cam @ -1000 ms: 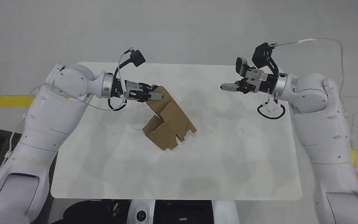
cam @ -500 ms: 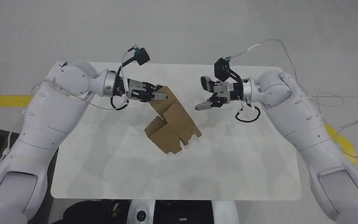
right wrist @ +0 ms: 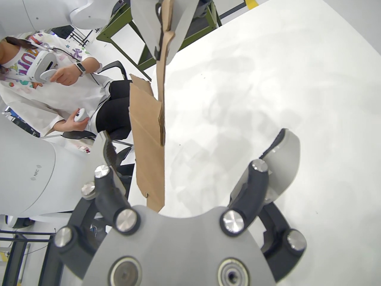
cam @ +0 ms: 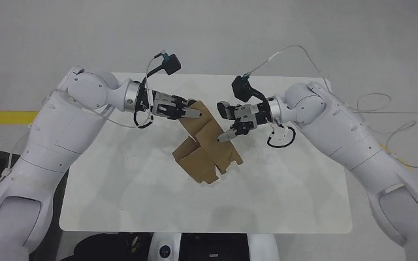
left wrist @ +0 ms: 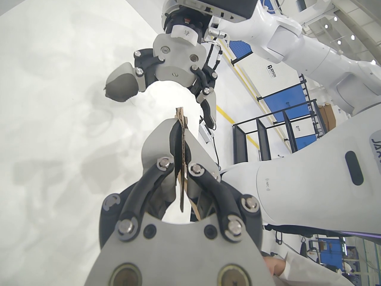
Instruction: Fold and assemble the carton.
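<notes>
Left fingers (left wrist: 159, 147) clamped on the brown carton (cam: 208, 149), partly folded, right fingers (right wrist: 286, 154) apart astride its edge

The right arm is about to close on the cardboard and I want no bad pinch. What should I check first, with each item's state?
1. Left gripper shut on the carton flap: ok.
2. Right gripper open: ok.
3. Carton panel between the right gripper's fingers: ok, though nearer one finger.
4. Grippers apart from each other: ok.
5. Carton's lower edge resting on the table: cannot tell.
</notes>
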